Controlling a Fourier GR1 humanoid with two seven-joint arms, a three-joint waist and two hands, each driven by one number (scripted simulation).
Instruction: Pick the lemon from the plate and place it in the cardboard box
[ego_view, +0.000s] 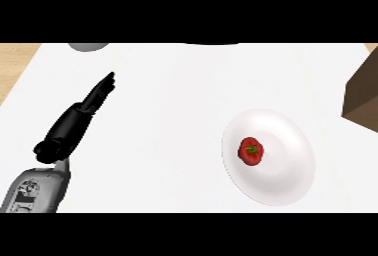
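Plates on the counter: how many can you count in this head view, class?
1. A white plate lies right of centre on the counter, holding a red fruit. Others may lie outside the view.

You get one view only: head-height, looking steeply down at the white counter (170, 100), left forearm (37, 190) entering bottom-left.

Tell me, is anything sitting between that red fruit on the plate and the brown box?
Nothing visible does. The red fruit lies on the white plate, and only bare white counter separates the plate from the cardboard box at the right edge.
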